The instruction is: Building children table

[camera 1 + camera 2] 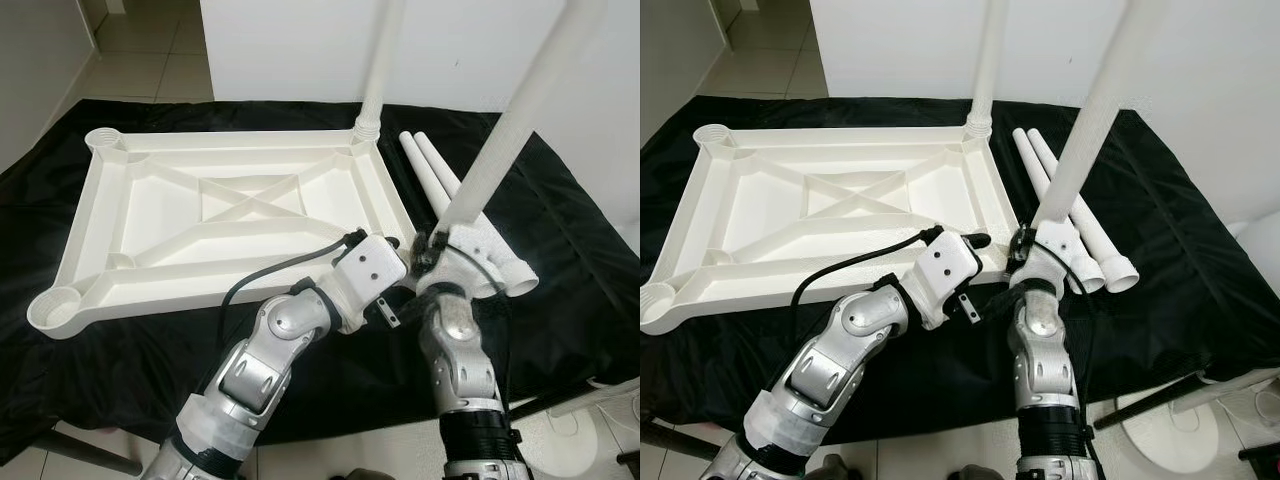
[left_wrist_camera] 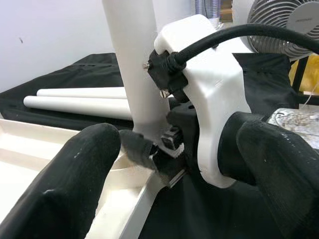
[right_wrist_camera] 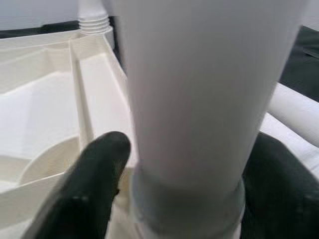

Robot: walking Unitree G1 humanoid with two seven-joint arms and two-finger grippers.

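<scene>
1. Table frame (image 1: 220, 215) upside down on black cloth (image 1: 560, 250); one leg (image 1: 380, 70) upright in far right corner.
2. Right tool (image 3: 184, 199) clamped round second leg (image 1: 520, 120) at near right corner.
3. Left tool (image 2: 164, 164) open beside right wrist.
4. Two spare legs (image 1: 430, 170) flat, right of frame.

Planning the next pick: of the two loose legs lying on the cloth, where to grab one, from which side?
Grip a loose leg mid-shaft, from above, tool fingers across its axis. It lies flat on the black cloth, touching its twin; the shaft is round and tapered, and the wide end flares.
</scene>
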